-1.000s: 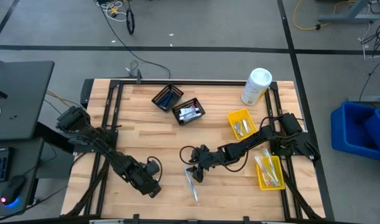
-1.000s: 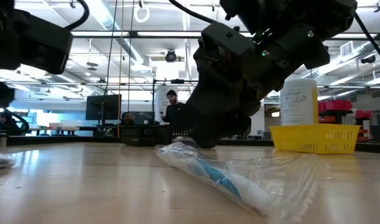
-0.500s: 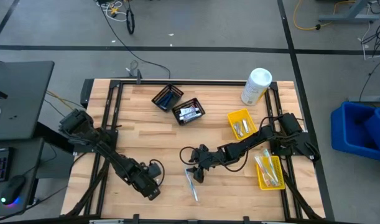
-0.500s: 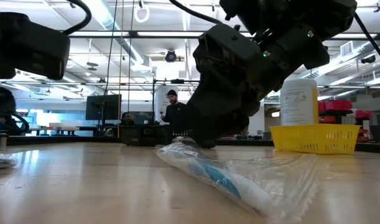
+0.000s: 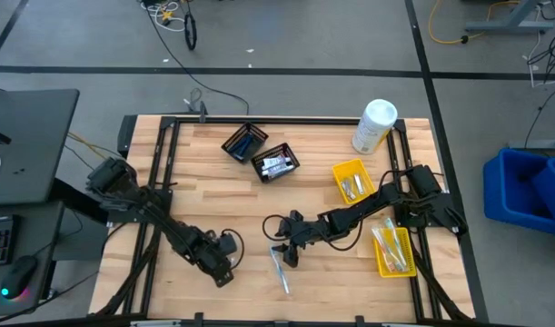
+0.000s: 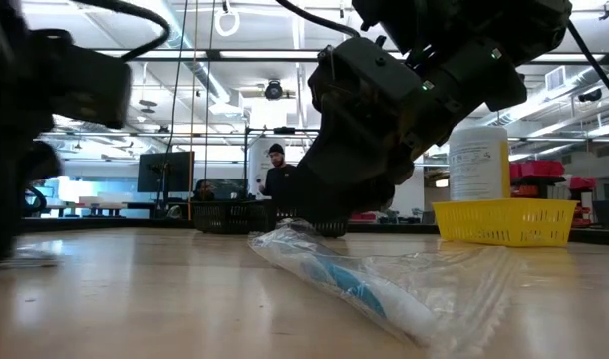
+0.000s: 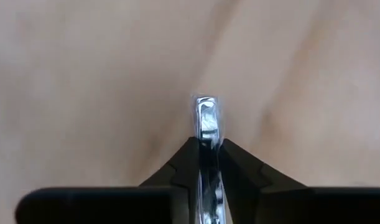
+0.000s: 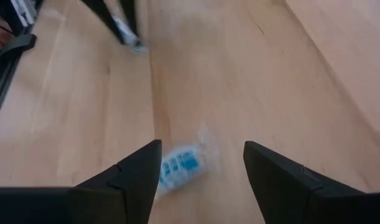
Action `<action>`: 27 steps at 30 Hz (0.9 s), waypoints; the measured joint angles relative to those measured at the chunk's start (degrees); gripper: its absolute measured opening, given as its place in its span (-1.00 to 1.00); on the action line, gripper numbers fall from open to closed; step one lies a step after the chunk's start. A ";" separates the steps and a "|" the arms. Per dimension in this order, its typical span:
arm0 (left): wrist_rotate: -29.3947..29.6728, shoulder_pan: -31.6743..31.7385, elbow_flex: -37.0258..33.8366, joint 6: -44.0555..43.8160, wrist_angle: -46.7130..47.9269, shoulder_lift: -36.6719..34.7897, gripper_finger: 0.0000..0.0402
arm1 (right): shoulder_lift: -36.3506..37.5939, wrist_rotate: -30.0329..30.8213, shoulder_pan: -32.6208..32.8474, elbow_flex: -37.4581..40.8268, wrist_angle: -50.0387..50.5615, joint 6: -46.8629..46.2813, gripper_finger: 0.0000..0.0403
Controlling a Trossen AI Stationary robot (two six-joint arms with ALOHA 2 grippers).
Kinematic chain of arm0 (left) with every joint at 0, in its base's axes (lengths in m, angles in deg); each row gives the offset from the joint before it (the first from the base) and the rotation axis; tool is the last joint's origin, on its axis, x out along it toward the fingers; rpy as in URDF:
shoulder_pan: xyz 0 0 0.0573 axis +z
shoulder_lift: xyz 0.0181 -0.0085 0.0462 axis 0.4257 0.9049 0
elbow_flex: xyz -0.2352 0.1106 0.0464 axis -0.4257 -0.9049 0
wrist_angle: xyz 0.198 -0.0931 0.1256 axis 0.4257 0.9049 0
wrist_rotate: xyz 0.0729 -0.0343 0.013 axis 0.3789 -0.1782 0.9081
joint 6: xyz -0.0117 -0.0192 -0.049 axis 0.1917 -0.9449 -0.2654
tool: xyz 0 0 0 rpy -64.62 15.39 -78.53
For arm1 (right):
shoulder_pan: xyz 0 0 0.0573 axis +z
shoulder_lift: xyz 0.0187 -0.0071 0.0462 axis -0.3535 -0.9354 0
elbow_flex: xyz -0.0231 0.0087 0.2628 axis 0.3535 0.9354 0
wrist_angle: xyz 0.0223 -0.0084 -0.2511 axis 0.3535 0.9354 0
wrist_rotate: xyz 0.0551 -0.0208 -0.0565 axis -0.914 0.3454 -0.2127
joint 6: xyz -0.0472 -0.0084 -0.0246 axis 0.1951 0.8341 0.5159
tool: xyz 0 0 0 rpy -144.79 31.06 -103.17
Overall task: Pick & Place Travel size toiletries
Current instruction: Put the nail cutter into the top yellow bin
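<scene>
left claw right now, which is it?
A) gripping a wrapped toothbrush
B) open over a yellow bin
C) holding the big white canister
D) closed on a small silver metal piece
D: in the left wrist view the left claw has its fingers pinched on a small silver metal piece just above the wooden table.

Two yellow bins (image 5: 352, 180), two black baskets (image 5: 275, 164), one white canister (image 5: 374, 125).
</scene>
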 joint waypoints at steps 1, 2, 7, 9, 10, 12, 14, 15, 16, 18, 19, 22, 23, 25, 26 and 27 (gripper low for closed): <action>1.00 0.45 -0.02 1.13 -0.01 -0.13 -0.69 | 0.00 0.00 0.00 0.01 -0.49 0.37 0.17; 1.79 0.94 -0.02 2.31 -0.02 -0.17 -0.67 | 0.00 -0.01 0.00 0.01 -1.15 1.22 0.16; 4.34 3.19 1.77 11.60 0.60 0.09 -0.64 | 0.04 0.00 0.00 0.01 -7.10 14.05 0.12; 6.21 4.14 2.88 15.45 0.32 0.17 -0.65 | 0.07 0.02 0.00 0.01 -8.94 19.73 0.11; 7.18 4.70 3.55 17.09 -0.10 0.14 -0.66 | 0.07 0.02 -0.11 0.01 -9.48 21.87 0.11; 9.10 5.91 4.64 20.34 -0.56 0.08 -0.67 | 0.07 -0.03 -0.50 0.01 -9.58 24.50 0.10; 10.17 7.14 5.39 22.68 -0.58 0.08 -0.68 | 0.07 -0.07 -1.13 0.01 -8.73 25.33 0.10; 10.43 7.78 5.69 23.86 -1.17 0.08 -0.68 | 0.07 -0.03 -1.53 0.01 -8.27 25.44 0.11; 10.47 8.41 5.94 25.15 -1.86 0.06 -0.68 | 0.07 -0.03 -1.93 0.01 -7.99 25.43 0.12; 10.46 9.67 6.09 27.40 -2.88 0.04 -0.68 | 0.07 -0.01 -2.65 0.01 -8.13 24.97 0.16; 10.43 10.22 6.10 28.64 -3.66 0.04 -0.68 | 0.07 0.00 -2.95 0.01 -8.40 24.74 0.18; 10.44 11.78 6.19 32.63 -6.77 -0.01 -0.68 | 0.07 -1.98 -4.02 0.01 -8.49 24.50 0.25; 10.43 12.25 6.19 33.65 -7.47 -0.01 -0.68 | 0.07 -3.29 -4.39 0.01 -8.16 24.66 0.27; 10.40 13.21 6.19 35.60 -9.23 -0.01 -0.68 | 0.07 -4.81 -4.79 0.01 -7.55 26.61 0.30; 10.40 13.73 6.19 36.24 -10.02 -0.05 -0.68 | 0.07 -4.97 -4.81 0.01 -7.32 28.00 0.30; 10.26 14.21 6.19 36.89 -10.57 -0.07 -0.69 | 0.07 -4.94 -4.85 0.01 -7.28 29.32 0.30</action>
